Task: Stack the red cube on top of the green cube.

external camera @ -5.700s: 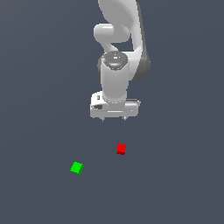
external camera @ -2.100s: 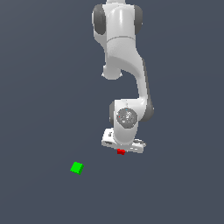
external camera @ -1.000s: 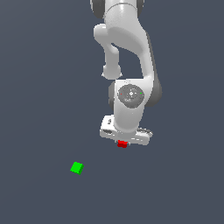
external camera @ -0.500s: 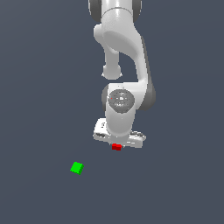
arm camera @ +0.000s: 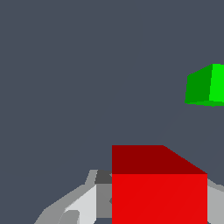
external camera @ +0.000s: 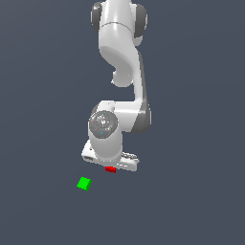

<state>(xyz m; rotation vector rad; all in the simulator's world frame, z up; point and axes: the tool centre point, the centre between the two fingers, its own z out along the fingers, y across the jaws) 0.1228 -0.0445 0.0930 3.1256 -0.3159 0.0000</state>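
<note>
Red cube (external camera: 110,169) held up in tool (external camera: 111,167), green cube (external camera: 83,183) apart, toward exterior view's left.

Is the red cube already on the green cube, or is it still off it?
Off. The red cube sits in the end effector, apart from the green cube, which lies alone toward the exterior view's left.

We see the arm (external camera: 119,62) as smooth, glossy white, like moulded plastic, with soft highlights. The red cube (arm camera: 159,188) and green cube (arm camera: 205,85) look flat, matt, untextured. The ground (external camera: 191,191) is plain matt slate-grey.
</note>
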